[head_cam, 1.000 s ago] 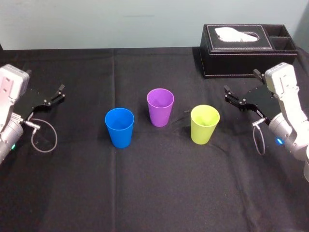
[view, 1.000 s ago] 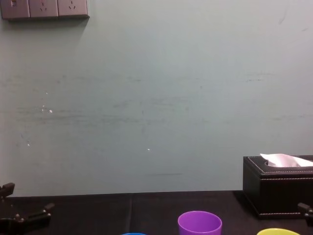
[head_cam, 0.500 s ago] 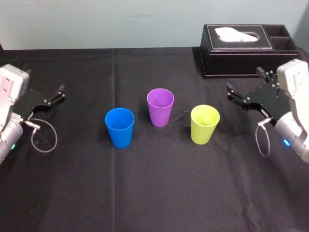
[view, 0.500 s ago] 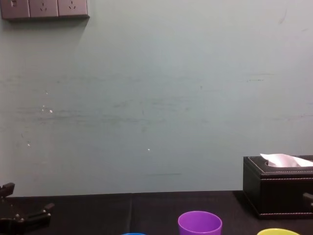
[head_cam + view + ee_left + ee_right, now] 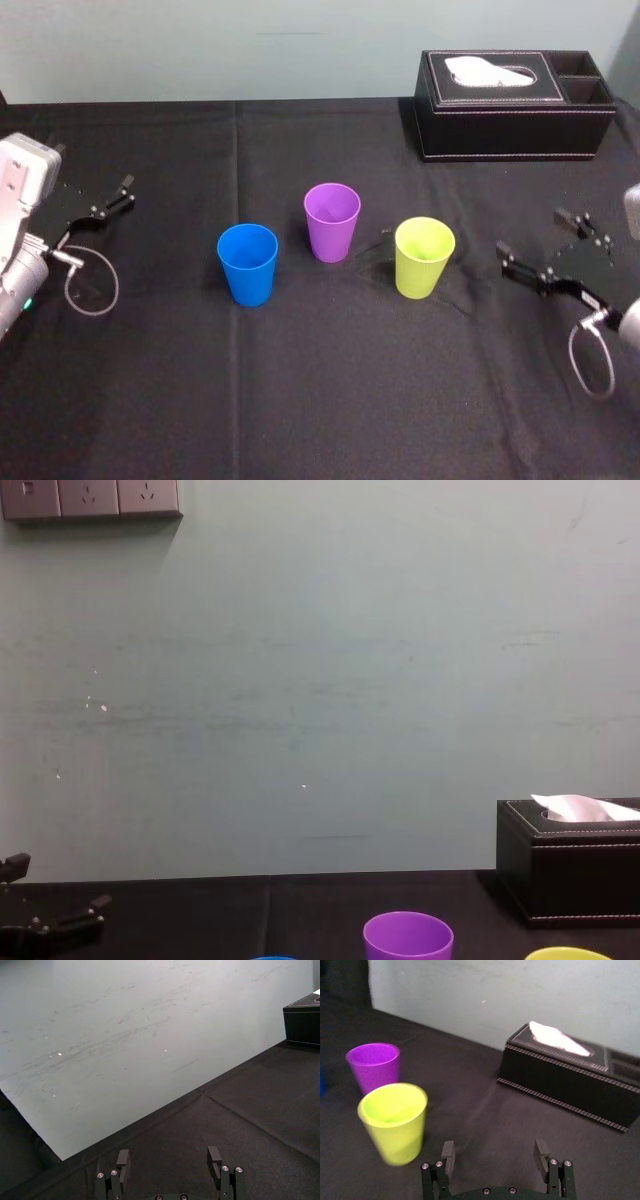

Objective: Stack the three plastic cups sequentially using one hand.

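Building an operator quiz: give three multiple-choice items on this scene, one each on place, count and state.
1. Which cup is nearest the right gripper? A blue B purple C yellow-green
2. How many cups are stacked? A none B two C three
3. The right gripper's jaws are: A open, empty B shut on a cup C shut, empty

1 C: it stands at the row's right end, by that gripper.
2 A: blue, purple and yellow-green stand apart.
3 A: a wide gap shows between the jaws.
The left gripper is parked far left, open.
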`<state>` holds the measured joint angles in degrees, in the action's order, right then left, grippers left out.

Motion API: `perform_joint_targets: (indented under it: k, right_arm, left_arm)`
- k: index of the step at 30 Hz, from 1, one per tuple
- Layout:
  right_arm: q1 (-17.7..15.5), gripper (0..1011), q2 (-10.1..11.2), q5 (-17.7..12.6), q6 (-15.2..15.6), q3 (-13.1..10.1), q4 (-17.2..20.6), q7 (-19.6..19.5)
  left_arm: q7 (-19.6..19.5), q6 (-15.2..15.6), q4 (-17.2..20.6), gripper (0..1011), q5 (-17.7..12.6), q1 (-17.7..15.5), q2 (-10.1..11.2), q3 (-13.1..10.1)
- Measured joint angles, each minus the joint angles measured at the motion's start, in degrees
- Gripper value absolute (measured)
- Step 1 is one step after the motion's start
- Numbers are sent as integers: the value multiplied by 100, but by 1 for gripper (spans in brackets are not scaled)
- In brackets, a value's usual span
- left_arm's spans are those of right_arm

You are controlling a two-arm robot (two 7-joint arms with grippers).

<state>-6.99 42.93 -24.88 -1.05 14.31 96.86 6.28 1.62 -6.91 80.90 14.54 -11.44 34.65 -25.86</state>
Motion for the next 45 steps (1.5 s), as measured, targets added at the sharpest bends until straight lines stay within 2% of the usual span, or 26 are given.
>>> perform_joint_targets:
  k: [7,14,28,45]
  right_arm:
    - [-650,1004,373,-464,199,-325,431,564]
    - [-803,1004,410,-547,266,-316,592,917]
    - [-462,1004,-40,-289,501,-79,495,1066]
    - [159,1004,-662,68,655,196,-41,1283]
  left_arm:
    - [0,0,0,1010,0,0,0,0]
    - [0,0,0,1010,0,1,0,0]
    - [0,0,0,1010,0,0,0,0]
    - [0,0,0,1010,0,0,0,0]
